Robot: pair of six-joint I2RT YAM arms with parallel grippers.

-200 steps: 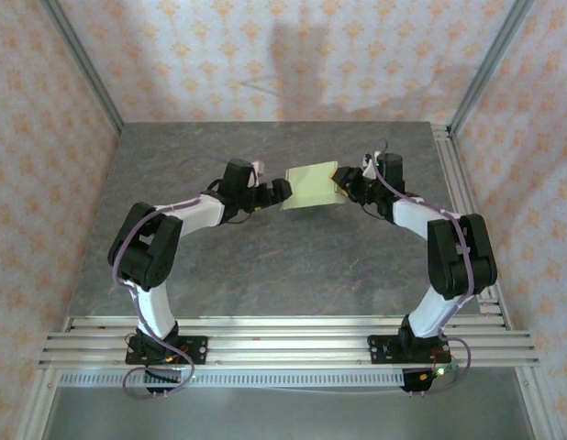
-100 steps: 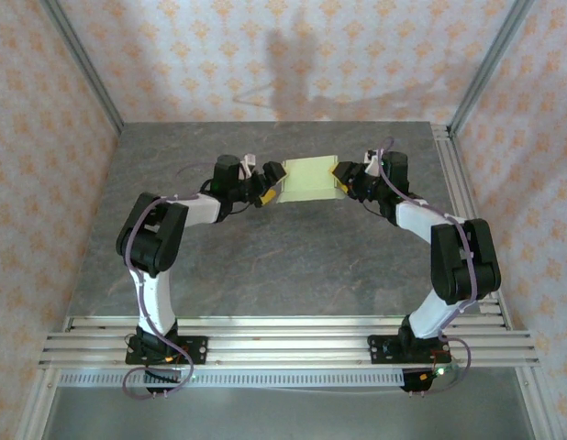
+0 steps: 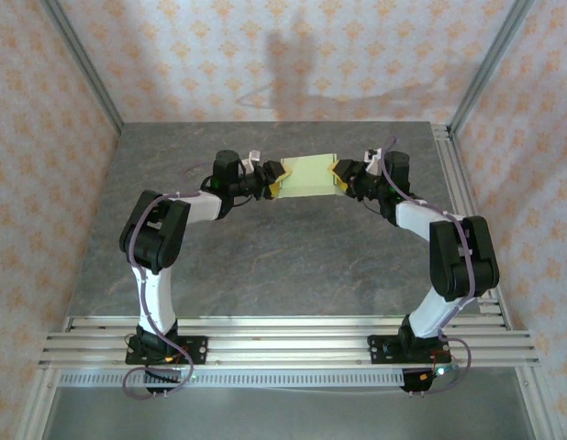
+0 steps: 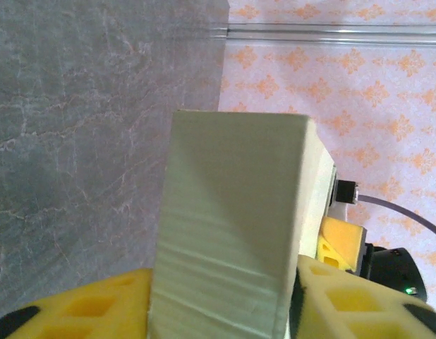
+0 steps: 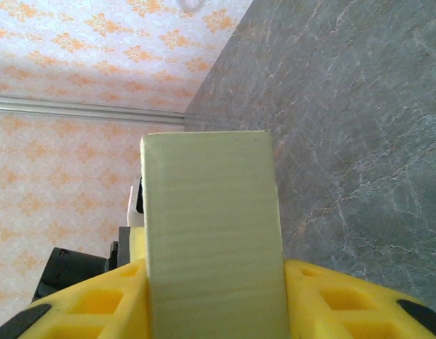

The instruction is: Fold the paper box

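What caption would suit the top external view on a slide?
The left gripper closes on the left end of the green box while the right gripper grips the right end.

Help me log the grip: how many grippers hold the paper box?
1. The left gripper is still closing on the paper box at its left end, the right gripper pinches it at its right end.

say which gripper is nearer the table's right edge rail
Right. The right gripper grips the paper box at the end facing the rail; the left gripper is still closing on the far end.
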